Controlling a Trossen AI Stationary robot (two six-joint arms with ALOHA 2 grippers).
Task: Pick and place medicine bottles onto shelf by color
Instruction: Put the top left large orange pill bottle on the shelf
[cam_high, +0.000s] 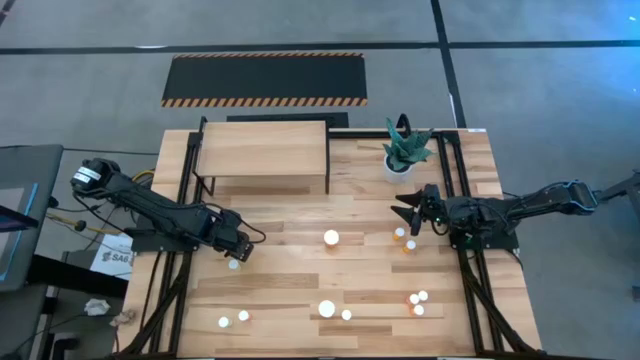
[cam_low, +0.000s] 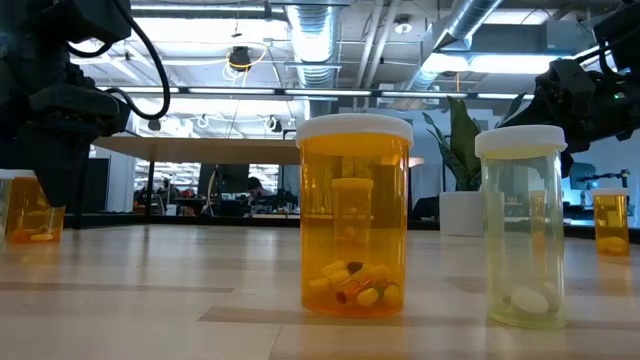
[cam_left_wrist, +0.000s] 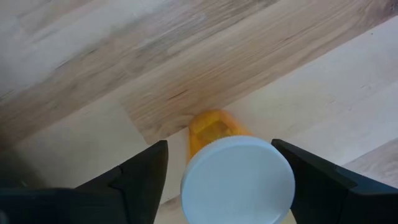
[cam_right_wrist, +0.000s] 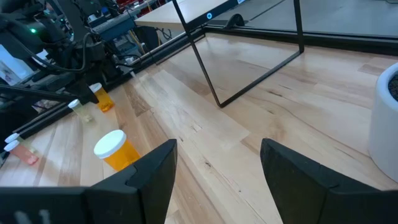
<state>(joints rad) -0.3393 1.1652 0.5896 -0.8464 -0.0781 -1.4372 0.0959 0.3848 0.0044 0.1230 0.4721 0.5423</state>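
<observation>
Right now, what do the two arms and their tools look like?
Both arms are dark, slim and jointed. The left arm has a silver-ringed base joint and a looping black cable. The right arm shows bluish highlights. Left tool and right tool have flat, matte black fingers.

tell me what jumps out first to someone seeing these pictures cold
White-capped medicine bottles stand scattered over the wooden table, while the shelf at its far edge carries none. The left gripper hangs open around one orange bottle near the table's left side. The right gripper waits open by the potted plant.
</observation>
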